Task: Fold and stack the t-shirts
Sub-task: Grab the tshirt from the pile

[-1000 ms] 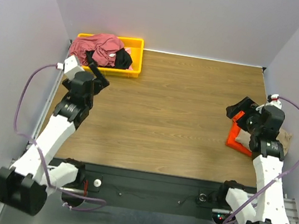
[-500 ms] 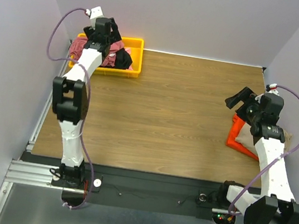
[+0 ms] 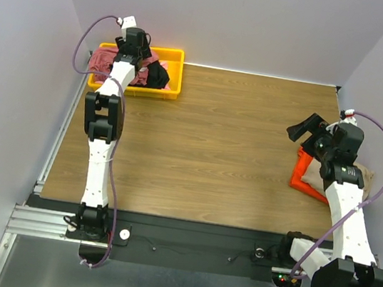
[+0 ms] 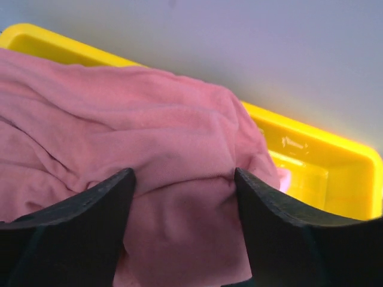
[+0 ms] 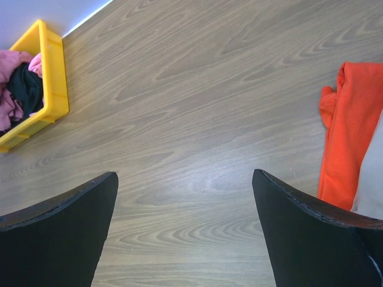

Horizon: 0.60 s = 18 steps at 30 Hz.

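Note:
A dusty-red t-shirt (image 3: 103,58) lies crumpled in the yellow bin (image 3: 171,91) at the back left, with a black t-shirt (image 3: 158,75) beside it. My left gripper (image 3: 130,53) is open and pressed down into the bin. In the left wrist view its jaws (image 4: 182,173) straddle a fold of the dusty-red shirt (image 4: 119,119). My right gripper (image 3: 300,131) is open and empty above bare table, also in the right wrist view (image 5: 185,176). A tan t-shirt (image 3: 364,175) lies on an orange one (image 3: 302,177) at the right edge.
The bin's far rim (image 4: 323,149) stands close to the grey back wall. The right wrist view shows the bin (image 5: 51,72) with the black shirt (image 5: 24,86) far left and the orange cloth (image 5: 347,137) at the right. Walls enclose the wooden table (image 3: 220,148).
My left arm has stretched from the table's left side out to the bin and lowered its gripper onto the dusty-red shirt. My right gripper has shifted slightly left and back.

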{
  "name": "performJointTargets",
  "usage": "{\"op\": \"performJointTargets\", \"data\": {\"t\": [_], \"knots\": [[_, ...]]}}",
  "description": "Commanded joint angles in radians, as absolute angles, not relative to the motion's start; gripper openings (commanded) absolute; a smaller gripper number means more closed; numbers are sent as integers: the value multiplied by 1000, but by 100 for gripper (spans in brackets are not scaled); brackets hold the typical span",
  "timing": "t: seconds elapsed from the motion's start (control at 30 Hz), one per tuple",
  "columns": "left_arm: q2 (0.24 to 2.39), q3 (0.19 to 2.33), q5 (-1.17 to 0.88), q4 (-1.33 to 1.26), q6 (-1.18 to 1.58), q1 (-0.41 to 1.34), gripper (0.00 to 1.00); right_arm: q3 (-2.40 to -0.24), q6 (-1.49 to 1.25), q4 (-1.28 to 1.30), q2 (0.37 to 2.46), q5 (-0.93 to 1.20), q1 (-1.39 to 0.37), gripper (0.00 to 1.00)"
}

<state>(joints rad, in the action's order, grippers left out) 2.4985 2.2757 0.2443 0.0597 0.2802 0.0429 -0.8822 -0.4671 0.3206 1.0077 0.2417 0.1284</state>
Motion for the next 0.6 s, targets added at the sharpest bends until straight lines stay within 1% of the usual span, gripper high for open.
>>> {"op": "performJointTargets", "data": {"t": [0.0,0.03,0.1,0.13,0.17,0.3,0.43,0.57], "knots": [[2477,2329,262,-17,241,25,68,-876,-460,264,1002,247,118,100],[2485,2333,255,-14,239,23,48,-876,-463,264,1002,245,118,100],[2490,2333,244,-3,244,23,26,-874,-466,264,1000,242,118,100],[2487,2329,239,-3,242,23,17,-874,-465,264,996,242,118,100],[2476,2324,236,-3,241,23,0,-874,-465,264,994,238,118,100],[2405,2298,224,-5,241,23,0,-876,-462,264,985,244,118,100],[2269,2246,203,-8,247,26,0,-876,-456,264,976,255,118,100],[2034,2151,204,-17,247,40,0,-873,-446,264,963,302,118,100]]}}
